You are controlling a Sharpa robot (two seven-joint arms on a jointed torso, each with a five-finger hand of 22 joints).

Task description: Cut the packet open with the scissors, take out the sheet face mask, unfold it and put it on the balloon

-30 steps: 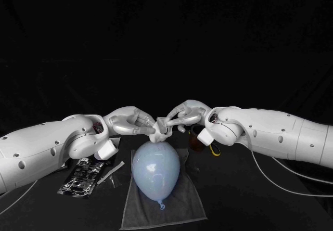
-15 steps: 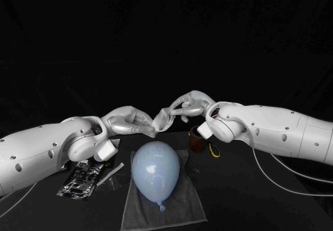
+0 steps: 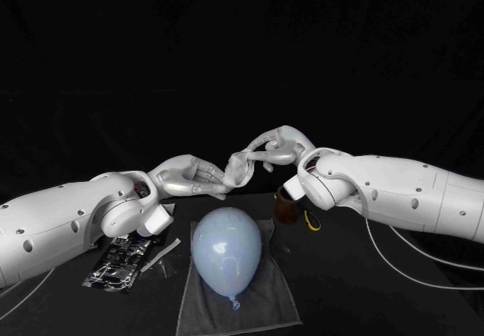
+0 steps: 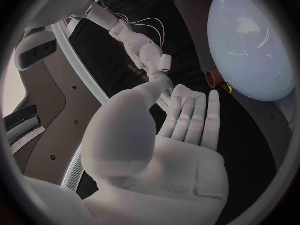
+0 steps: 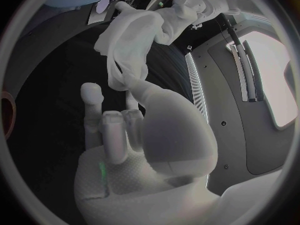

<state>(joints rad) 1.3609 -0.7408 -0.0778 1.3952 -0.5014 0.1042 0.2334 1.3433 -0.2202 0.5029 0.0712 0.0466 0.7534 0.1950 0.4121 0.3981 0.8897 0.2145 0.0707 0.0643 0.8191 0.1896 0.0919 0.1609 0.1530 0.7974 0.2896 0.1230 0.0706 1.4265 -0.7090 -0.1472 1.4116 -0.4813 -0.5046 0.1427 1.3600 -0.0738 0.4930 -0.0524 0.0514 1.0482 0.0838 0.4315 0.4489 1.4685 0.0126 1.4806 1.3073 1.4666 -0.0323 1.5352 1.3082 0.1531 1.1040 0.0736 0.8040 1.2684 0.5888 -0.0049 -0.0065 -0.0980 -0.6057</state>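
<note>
Unfolding seems under way: left hand [image 3: 189,176] and right hand [image 3: 274,147] each clamp fingers on the mask [image 3: 238,168], strung above the far end of the balloon [image 3: 226,248]; next it needs pulling wider, then lowering.

Raised right hand [image 3: 274,145] up & away from left hand [image 3: 189,176] vs 1 s ago; widened gap btw them. Pulled sheet face mask [image 3: 239,166] from bunched wad into twisted strip spanning both hands. Lifted it clear of balloon [image 3: 227,248] top, where it hung just above before. Since 0.5 s ago, only slightly higher.
</note>
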